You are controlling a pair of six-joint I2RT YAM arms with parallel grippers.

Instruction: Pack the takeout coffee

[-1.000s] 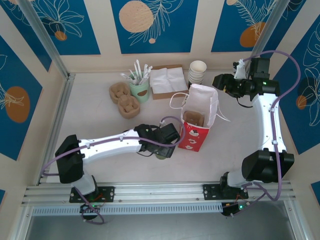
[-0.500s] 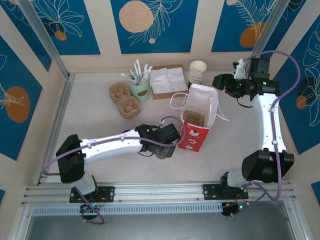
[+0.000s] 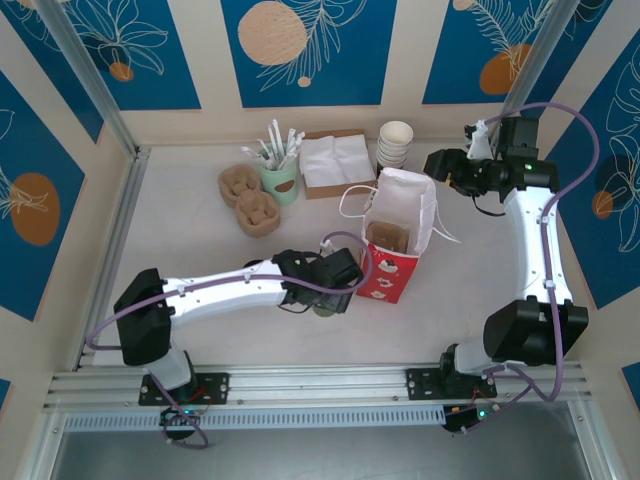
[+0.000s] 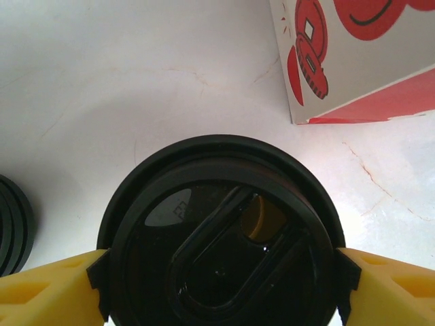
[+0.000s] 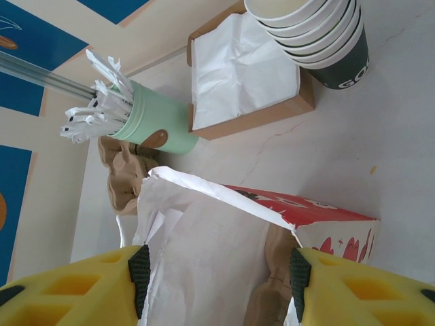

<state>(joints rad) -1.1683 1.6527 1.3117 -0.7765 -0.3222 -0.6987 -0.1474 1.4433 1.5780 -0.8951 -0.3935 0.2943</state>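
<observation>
Left arm's elbow had crept slightly rightward since the earlier frame; wrist, cup and right arm had not shifted. Left gripper [image 4: 217, 272] was low on the table [image 3: 190, 250], jaws pinching the coffee cup [image 4: 219, 238]: yellow fingers [image 4: 47, 299] pressed against both sides of its black lid. Cup stood upright on the table, just left of the red bag [image 3: 395, 250], near it but not touching, outside the bag. Stack of loose black lids [image 4: 10, 217] sat at the left edge of the left wrist view, close to the cup.

Right gripper [image 5: 217, 272] hung by the bag's top right corner, jaws spread. The bag's white rim showed between them; contact with the paper could not be told. Bag stood upright, mouth open, with a brown cardboard carrier [image 3: 388, 238] inside.

Along the far side: stacked paper cups [image 3: 396, 143], napkin box [image 3: 333, 160], mint-green holder with stirrers [image 3: 280, 180], and one two-cup cardboard tray [image 3: 250, 200].
</observation>
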